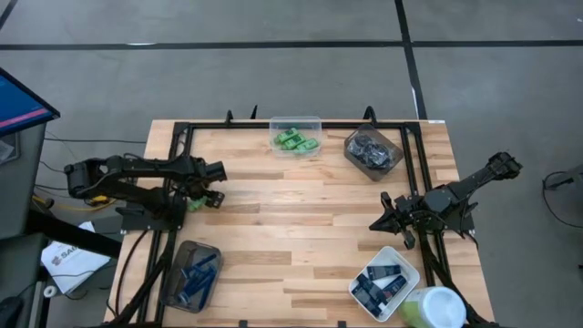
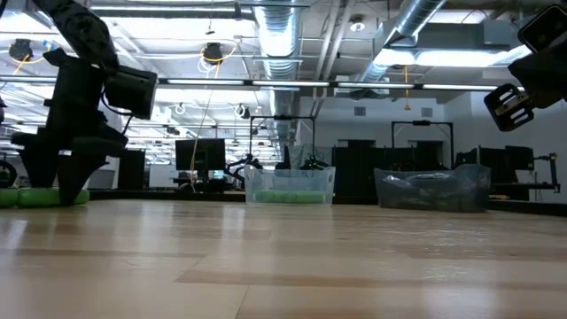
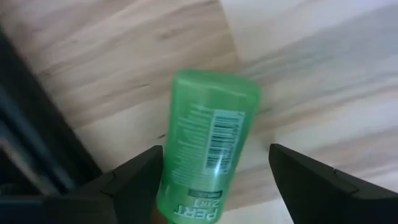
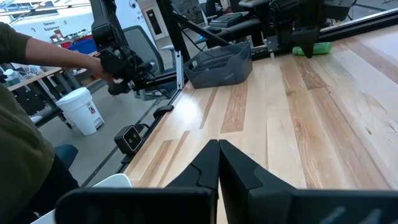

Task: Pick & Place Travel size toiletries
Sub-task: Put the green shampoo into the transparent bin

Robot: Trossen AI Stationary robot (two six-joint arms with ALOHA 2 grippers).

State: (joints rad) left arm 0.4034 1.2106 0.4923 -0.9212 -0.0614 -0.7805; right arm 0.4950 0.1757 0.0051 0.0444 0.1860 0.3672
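A bright green mini bottle (image 3: 208, 146) lies on its side on the wood near the table's left edge (image 1: 194, 204), label up. My left gripper (image 3: 216, 152) points down over it, open, with one finger on each side of the bottle (image 2: 44, 197). My right gripper (image 4: 217, 163) is shut and holds nothing. It hovers above the table's right part (image 1: 384, 221), near the white tub. More green bottles (image 1: 296, 141) lie in the clear tub at the far edge. My left gripper comes at the green bottle from above, its fingers across the bottle's length. One finger (image 3: 140, 177) stands right against the bottle's side (image 3: 171, 168), while the other finger is well apart from it. I cannot tell whether it touches. The bottle lies flat on the table.
A clear tub (image 1: 296, 121) and a grey tub of discs (image 1: 373, 150) stand at the far edge. A grey tub of blue razors (image 1: 191, 273) and a white tub of navy tubes (image 1: 383, 284) stand at the near corners. A person's arm (image 4: 37, 53) shows beyond the table. The middle is bare wood.
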